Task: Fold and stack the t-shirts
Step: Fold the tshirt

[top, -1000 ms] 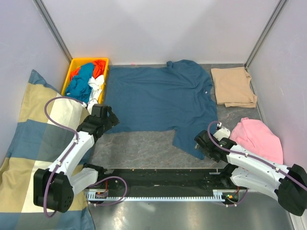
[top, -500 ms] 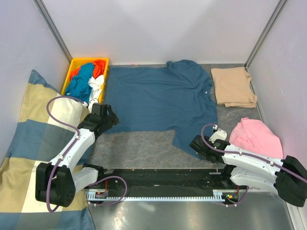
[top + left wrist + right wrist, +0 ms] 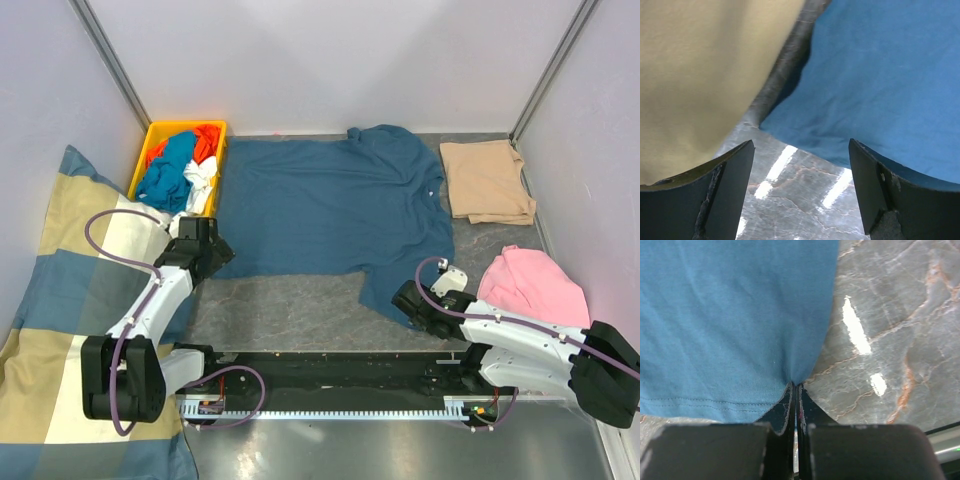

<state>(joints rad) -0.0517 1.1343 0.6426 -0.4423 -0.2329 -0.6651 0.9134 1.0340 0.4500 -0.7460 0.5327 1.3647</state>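
Note:
A large teal-blue t-shirt (image 3: 330,205) lies spread flat across the middle of the table. A tan t-shirt (image 3: 487,180) sits folded at the back right. My right gripper (image 3: 405,298) is at the teal shirt's near right corner. In the right wrist view the right gripper (image 3: 796,389) is shut, with the teal t-shirt's (image 3: 730,315) hem puckered into its tips. My left gripper (image 3: 205,247) hovers at the shirt's near left corner. In the left wrist view the left gripper (image 3: 800,192) is open over bare table, and the teal t-shirt's (image 3: 880,95) corner lies just beyond its fingertips.
A yellow bin (image 3: 152,140) of mixed clothes stands at the back left. A big checked cushion (image 3: 50,310) fills the left side, its edge (image 3: 700,75) close to the left gripper. A pink garment (image 3: 535,285) lies at the right, beside the right arm.
The right gripper has closed on the teal shirt's near right corner. The left gripper has shifted slightly left toward the shirt's near left corner and narrowed a little.

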